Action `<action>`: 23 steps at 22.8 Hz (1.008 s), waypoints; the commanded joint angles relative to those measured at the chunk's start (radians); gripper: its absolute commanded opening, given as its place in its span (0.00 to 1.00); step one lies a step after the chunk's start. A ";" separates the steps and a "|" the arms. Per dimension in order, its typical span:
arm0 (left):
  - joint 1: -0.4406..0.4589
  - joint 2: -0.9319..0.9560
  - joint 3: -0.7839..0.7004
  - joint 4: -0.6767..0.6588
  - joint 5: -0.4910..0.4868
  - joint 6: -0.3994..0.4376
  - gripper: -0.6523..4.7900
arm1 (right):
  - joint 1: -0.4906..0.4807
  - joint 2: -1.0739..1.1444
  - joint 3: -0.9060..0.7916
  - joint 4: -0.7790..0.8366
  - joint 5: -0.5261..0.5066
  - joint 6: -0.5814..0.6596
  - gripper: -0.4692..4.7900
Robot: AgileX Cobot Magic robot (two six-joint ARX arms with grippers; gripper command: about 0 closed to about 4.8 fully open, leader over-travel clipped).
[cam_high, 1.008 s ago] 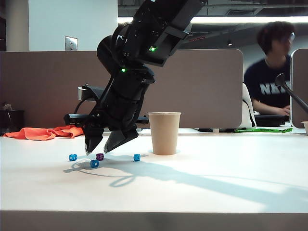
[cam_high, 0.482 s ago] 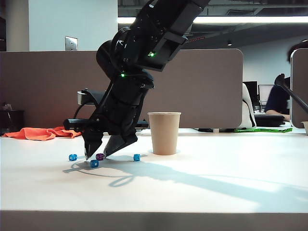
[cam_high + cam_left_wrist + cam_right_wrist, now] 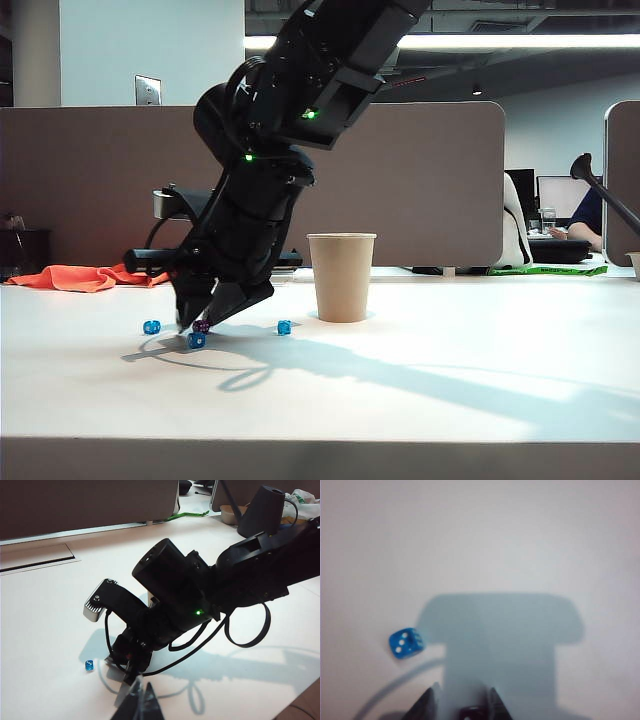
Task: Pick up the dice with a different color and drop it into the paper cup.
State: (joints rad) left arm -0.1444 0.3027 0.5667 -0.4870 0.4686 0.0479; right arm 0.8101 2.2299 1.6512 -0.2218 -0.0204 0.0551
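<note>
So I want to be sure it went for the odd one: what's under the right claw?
The purple die sits between the right claw fingers, on the white table. Contact is unclear, its lower part cropped.

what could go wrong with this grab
The right gripper straddles the purple die with its jaws not fully shut, so the tiny cube could squirt out. A blue die lies right beside the fingertips and could get bumped. The paper cup looks light and easy to tip.

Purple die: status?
Right gripper down at table, fingers either side of purple die, closing. Left gripper idle, apart. Paper cup upright, path unobstructed.
</note>
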 commanded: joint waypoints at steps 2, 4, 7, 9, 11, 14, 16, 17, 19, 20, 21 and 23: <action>-0.001 0.000 0.005 0.015 0.006 -0.004 0.11 | 0.006 -0.001 0.003 0.006 0.003 0.002 0.34; -0.001 0.000 0.005 0.015 0.007 -0.006 0.11 | 0.006 -0.001 0.003 0.006 0.003 0.002 0.34; -0.001 -0.001 0.005 0.016 0.007 -0.027 0.11 | 0.005 -0.001 0.003 0.007 0.005 0.002 0.34; -0.001 -0.001 0.005 0.016 0.007 -0.031 0.11 | 0.005 -0.001 0.003 0.006 0.026 0.002 0.34; -0.001 -0.001 0.005 0.016 0.007 -0.031 0.11 | 0.005 -0.001 0.003 0.006 0.029 0.001 0.31; -0.001 -0.001 0.005 0.016 0.006 -0.031 0.11 | 0.005 -0.002 0.003 0.010 0.029 0.001 0.31; -0.001 -0.001 0.005 0.016 0.007 -0.031 0.11 | 0.005 -0.002 0.003 0.011 0.029 0.001 0.31; -0.001 -0.001 0.005 0.016 0.006 -0.031 0.11 | 0.005 -0.003 0.003 0.014 0.029 0.001 0.31; -0.001 -0.001 0.005 0.016 0.006 -0.030 0.11 | 0.005 -0.006 0.003 0.018 0.029 0.001 0.31; -0.001 -0.001 0.005 0.016 0.007 -0.030 0.11 | 0.005 -0.008 0.003 0.019 0.029 0.001 0.31; -0.001 -0.001 0.005 0.016 0.006 -0.031 0.11 | 0.004 -0.010 0.003 0.020 0.029 0.001 0.31; -0.001 -0.001 0.005 0.016 0.007 -0.030 0.11 | 0.004 -0.015 0.004 0.027 0.029 0.001 0.31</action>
State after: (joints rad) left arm -0.1444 0.3027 0.5667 -0.4862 0.4690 0.0216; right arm 0.8135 2.2288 1.6512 -0.2199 0.0051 0.0551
